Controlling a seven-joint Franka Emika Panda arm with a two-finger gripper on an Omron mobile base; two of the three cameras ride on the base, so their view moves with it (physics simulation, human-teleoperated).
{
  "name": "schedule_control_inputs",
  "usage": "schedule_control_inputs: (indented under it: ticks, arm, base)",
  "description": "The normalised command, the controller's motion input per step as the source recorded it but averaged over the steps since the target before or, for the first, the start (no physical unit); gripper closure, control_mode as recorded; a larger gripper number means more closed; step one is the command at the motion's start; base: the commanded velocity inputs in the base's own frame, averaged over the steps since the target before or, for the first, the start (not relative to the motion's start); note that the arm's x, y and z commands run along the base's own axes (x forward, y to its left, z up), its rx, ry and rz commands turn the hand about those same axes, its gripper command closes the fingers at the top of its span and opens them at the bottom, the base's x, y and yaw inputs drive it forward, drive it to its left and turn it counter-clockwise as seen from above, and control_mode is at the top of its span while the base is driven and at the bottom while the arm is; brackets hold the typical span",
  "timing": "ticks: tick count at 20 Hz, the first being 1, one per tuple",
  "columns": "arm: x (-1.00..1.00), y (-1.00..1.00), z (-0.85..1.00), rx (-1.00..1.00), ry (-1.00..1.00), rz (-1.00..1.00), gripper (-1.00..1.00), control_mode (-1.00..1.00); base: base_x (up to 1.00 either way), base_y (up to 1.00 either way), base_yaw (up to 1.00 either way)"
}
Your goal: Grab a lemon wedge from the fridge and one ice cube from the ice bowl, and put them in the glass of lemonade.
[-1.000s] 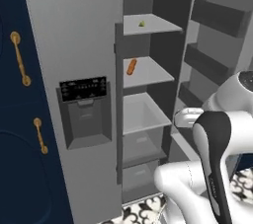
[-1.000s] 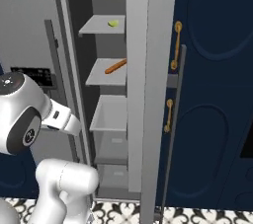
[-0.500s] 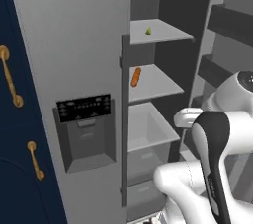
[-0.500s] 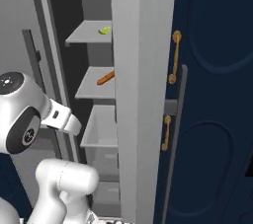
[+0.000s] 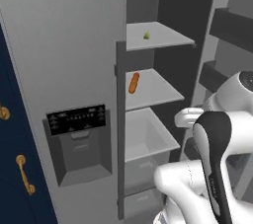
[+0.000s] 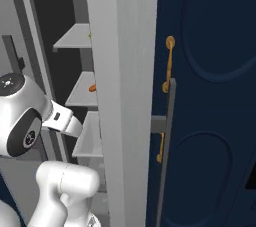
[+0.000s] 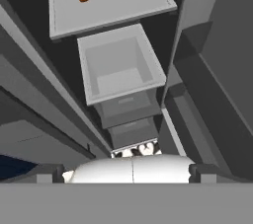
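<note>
Tall light-grey fridge (image 5: 64, 70) is opened for access; small yellow-green lemon wedge (image 5: 147, 35) is seen on the top white shelf (image 5: 163, 38), far back. Tool (image 7: 128, 173) is spread, nothing held, kept low.

A home kitchen: an open grey fridge (image 5: 74, 60) with food on its shelves, beside navy cabinets (image 6: 210, 96) with gold handles.
</note>
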Motion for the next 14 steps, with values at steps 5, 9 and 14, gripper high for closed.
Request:
schedule_control_inputs:
  ticks: [5, 9, 14]
  arm:
    - [0.00, 0.00, 0.00, 0.00, 0.00, 0.00, -1.00, 1.00]
    - [0.13, 0.00, 0.00, 0.00, 0.00, 0.00, -1.00, -1.00]
    - [0.29, 0.14, 0.12, 0.00, -0.08, 0.00, -1.00, -1.00]
  base:
    - [0.74, 0.00, 0.00]
    - [0.51, 0.00, 0.00]
    - [0.00, 0.00, 0.00]
